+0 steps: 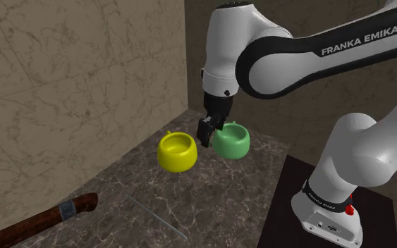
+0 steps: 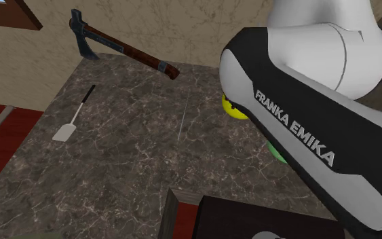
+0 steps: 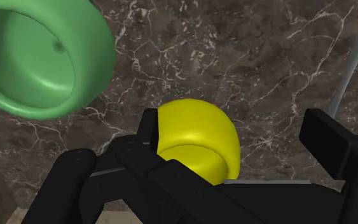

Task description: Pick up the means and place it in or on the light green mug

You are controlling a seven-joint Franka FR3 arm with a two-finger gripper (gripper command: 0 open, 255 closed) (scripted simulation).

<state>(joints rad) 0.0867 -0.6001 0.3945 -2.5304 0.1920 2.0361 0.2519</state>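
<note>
A light green mug [image 1: 231, 140] stands on the dark marble counter [image 1: 225, 190] near the back corner. A yellow mug [image 1: 176, 152] stands close beside it, toward the shoulder view's left. My gripper [image 1: 207, 132] hangs just above the gap between the two mugs. In the wrist view the gripper [image 3: 236, 125] is open, and the yellow mug [image 3: 196, 145] lies between the fingers, close to one finger [image 3: 149, 127]; I cannot tell whether they touch. The green mug [image 3: 41, 60] lies outside that finger, its mouth showing nothing inside.
An axe [image 2: 125, 49] with a dark red handle lies along the counter's far edge. A white spatula [image 2: 73, 119] and a thin grey rod [image 2: 182, 119] lie on the open marble. Stone walls [image 1: 84, 77] meet behind the mugs. My forearm [image 2: 304, 129] covers most of both mugs in the second exterior view.
</note>
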